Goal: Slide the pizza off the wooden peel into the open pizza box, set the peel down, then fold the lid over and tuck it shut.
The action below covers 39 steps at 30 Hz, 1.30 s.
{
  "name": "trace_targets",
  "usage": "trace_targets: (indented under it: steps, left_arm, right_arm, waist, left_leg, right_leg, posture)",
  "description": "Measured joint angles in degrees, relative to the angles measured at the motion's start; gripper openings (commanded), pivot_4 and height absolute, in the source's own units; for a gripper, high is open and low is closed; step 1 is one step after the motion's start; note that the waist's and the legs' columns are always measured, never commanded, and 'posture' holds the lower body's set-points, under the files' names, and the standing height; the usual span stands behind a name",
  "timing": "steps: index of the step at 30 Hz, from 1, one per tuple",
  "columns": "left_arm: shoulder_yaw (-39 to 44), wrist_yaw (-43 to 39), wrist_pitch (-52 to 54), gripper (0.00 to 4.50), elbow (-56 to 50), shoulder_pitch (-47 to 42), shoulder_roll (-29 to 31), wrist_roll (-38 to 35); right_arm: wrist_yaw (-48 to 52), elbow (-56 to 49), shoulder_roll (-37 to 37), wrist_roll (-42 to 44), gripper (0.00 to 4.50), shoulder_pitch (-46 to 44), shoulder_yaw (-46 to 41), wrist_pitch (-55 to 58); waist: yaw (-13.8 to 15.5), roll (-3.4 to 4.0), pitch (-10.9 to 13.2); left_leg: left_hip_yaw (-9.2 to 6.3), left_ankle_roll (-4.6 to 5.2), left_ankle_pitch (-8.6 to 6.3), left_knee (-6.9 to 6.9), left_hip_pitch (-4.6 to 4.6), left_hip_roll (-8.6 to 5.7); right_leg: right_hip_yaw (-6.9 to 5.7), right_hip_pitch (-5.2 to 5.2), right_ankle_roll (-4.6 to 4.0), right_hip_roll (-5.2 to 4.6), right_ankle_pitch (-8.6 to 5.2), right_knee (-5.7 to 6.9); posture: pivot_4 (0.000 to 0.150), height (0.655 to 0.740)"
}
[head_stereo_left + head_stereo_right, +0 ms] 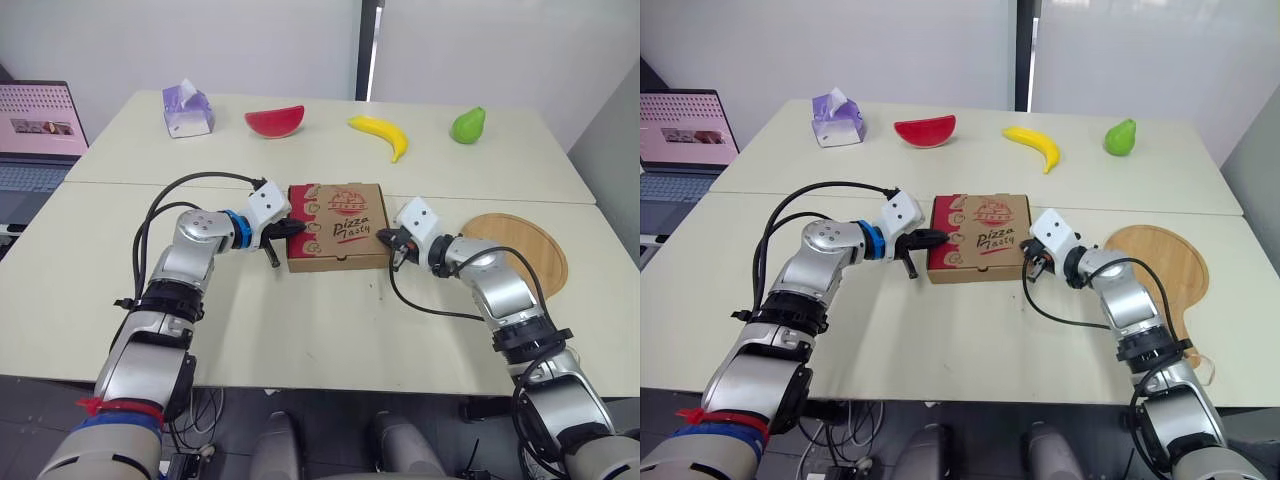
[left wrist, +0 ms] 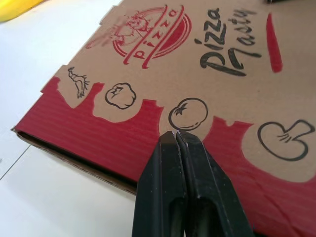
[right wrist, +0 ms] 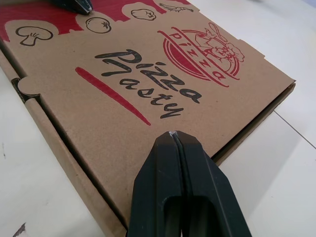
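The pizza box (image 1: 338,226) lies on the table with its lid folded down flat, printed "Pizza Tasty". My left gripper (image 1: 291,229) is shut and its fingertips (image 2: 176,139) rest on the lid's left edge, over the red band. My right gripper (image 1: 388,240) is shut too, its fingertips (image 3: 173,138) on the lid's right edge. The round wooden peel (image 1: 520,247) lies flat on the table to the right of the box, bare, behind my right forearm. The pizza is hidden.
Along the far table stand a purple tissue box (image 1: 187,110), a watermelon slice (image 1: 275,121), a banana (image 1: 384,133) and a green pear (image 1: 467,125). A laptop (image 1: 38,135) sits off the table's left side. A seam (image 1: 120,184) runs between the two tables.
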Motion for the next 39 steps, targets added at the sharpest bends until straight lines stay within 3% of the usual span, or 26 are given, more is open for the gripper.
trace_targets:
  steps: [9, 14, 19, 26, 31, 39]
  left_arm:
    - [0.7, 6.1, -3.9, 0.0, 12.8, -6.5, -3.1, 1.6]
    - [2.1, 10.5, -4.9, 0.0, 19.2, -9.5, -4.8, 1.7]
    - [4.8, 11.7, -7.2, 0.0, 21.3, -9.8, -5.5, 0.8]
    - [13.0, 8.4, -8.0, 0.0, 20.1, -8.6, -5.5, -6.9]
    - [13.5, 11.7, -7.7, 0.0, 20.3, -8.0, 0.8, -5.2]
    - [7.9, 8.6, -9.1, 0.0, 21.4, -4.7, 1.5, 1.0]
  right_arm:
    - [-3.0, 15.3, 3.5, 0.3, 0.04, -8.9, -2.3, -3.3]
    - [-7.0, 29.3, 5.1, 0.5, 0.04, -16.4, -4.8, -6.5]
    - [-9.4, 36.9, 6.2, 1.5, 0.04, -18.2, -8.0, -10.4]
    - [-8.2, 30.9, 6.7, 6.6, 0.04, -17.8, -12.6, -10.3]
    - [-6.0, 27.6, 2.4, 2.2, 0.04, -11.7, -8.7, -10.6]
    - [-3.0, 25.0, 1.3, -1.4, 0.04, -9.5, -4.6, -10.8]
  waist:
    - [0.0, 0.01, 0.0]
    - [-0.1, 0.02, 0.0]
    - [-0.1, 0.05, 0.0]
    - [-0.1, 0.13, 0.2]
    - [-0.1, 0.13, 0.2]
    - [-0.1, 0.15, 0.2]
  left_leg:
    - [-0.01, 0.02, 0.01, 0.03, 0.04, 0.0]
    - [0.0, 0.02, 0.01, 0.02, 0.03, 0.0]
    - [0.0, 0.01, 0.01, -0.03, -0.06, 0.0]
    - [0.01, 0.01, 0.01, -0.08, -0.19, 0.0]
    - [0.03, 0.01, 0.01, -0.09, -0.19, 0.0]
    - [0.05, 0.01, 0.01, -0.08, -0.18, 0.0]
  right_leg:
    - [0.01, 0.01, 0.03, 0.01, 0.01, 0.01]
    - [0.02, -0.01, 0.02, 0.01, 0.02, 0.03]
    - [0.03, -0.11, 0.02, 0.01, 0.02, 0.03]
    - [0.02, -0.21, 0.01, 0.01, 0.02, -0.02]
    - [0.03, -0.21, 0.01, 0.0, 0.01, -0.05]
    - [0.01, -0.22, 0.01, 0.0, 0.01, -0.04]
  posture:
    - [0.15, 0.74]
    - [0.15, 0.74]
    - [0.15, 0.74]
    - [0.15, 0.74]
    - [0.15, 0.74]
    - [0.15, 0.74]
